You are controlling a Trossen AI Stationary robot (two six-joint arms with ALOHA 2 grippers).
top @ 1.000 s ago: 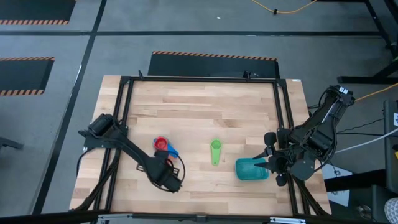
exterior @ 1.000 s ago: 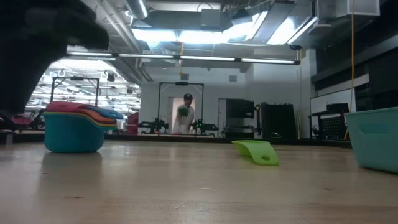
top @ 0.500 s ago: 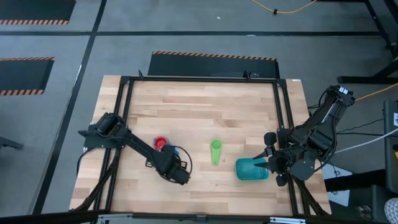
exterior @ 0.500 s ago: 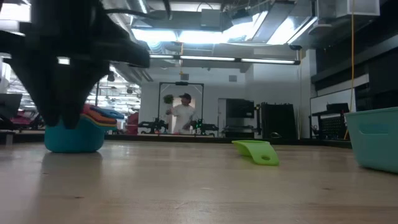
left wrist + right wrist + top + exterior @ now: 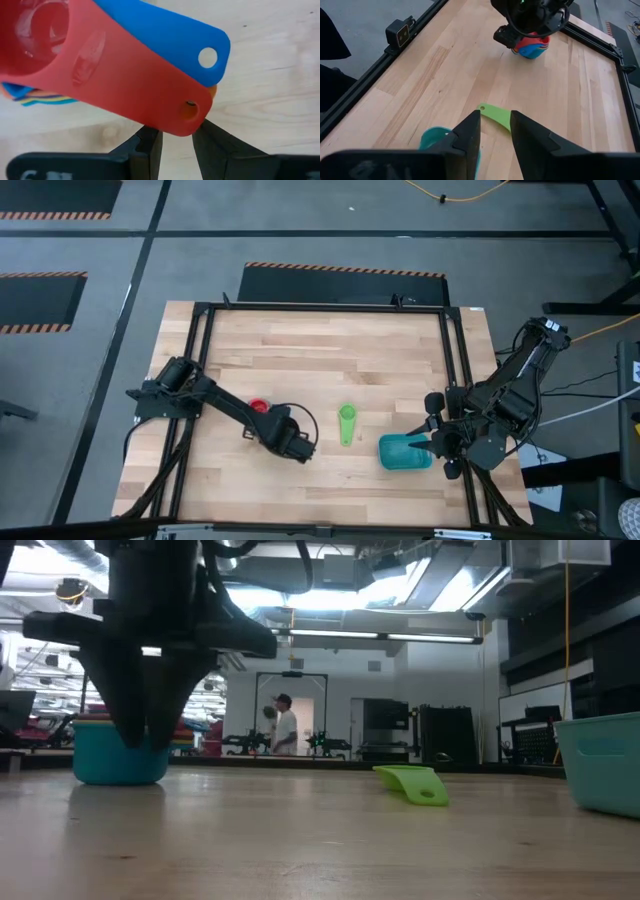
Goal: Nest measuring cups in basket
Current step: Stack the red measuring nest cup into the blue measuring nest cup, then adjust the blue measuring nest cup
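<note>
Your left end effector (image 5: 175, 145) sits right at the tips of the stacked handles, its dark fingers (image 5: 150, 147) parted a little and straddling the end of the red cup's handle (image 5: 145, 95); nothing is pinched yet. The handles fan out flat from the nested stack of measuring cups (image 5: 120, 745), so they look like the easiest place to grip without disturbing the bowls. The dark blue handle (image 5: 170, 40) lies just beside the red one, with orange and yellow edges peeking beneath.

From above, that end effector (image 5: 296, 446) hangs over the worktop (image 5: 330, 350) with the red cup (image 5: 258, 407) just behind it.

Next out lies the green measuring cup (image 5: 346, 423), alone and on its side, between the stack and the basket, so it still needs nesting.

Farther right, the teal basket (image 5: 403, 452) rests near the worktop's edge. Your right end effector (image 5: 495, 132) waits over it, fingers (image 5: 470, 135) narrowly apart and empty, probably to steady it.
</note>
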